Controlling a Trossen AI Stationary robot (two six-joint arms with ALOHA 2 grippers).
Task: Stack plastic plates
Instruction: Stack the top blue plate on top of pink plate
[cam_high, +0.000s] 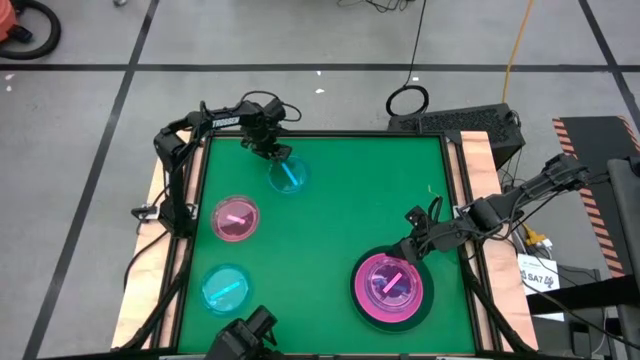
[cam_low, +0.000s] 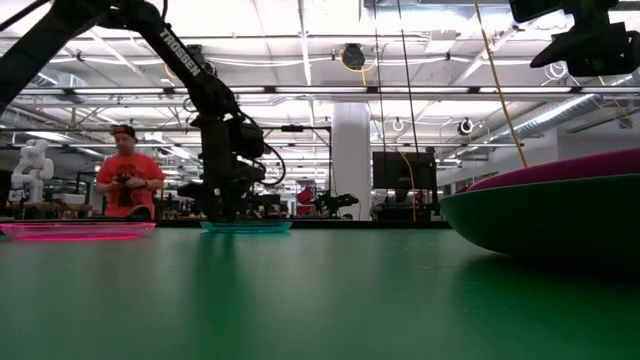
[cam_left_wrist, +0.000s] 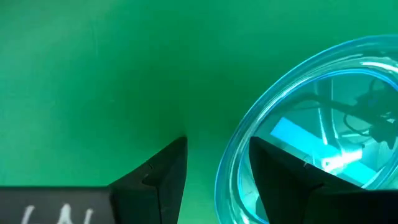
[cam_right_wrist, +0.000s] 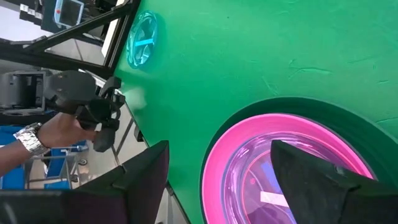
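Stack (cam_high: 388, 288): dark plate under pink ones, near-right of surface (cam_high: 330, 220); collecting base.
Right gripper (cam_right_wrist: 214, 177): open, empty, above stack rim.
Left gripper (cam_left_wrist: 214, 171): straddling far cyan plate (cam_high: 288, 176) rim, ready for pickup.

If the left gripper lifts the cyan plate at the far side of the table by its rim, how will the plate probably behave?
The cyan plate looks thin and translucent, so it is probably light and somewhat stiff. Its glossy rim may slip between the left gripper fingers, which straddle that edge. Held at one side only, it will likely tilt rather than roll.
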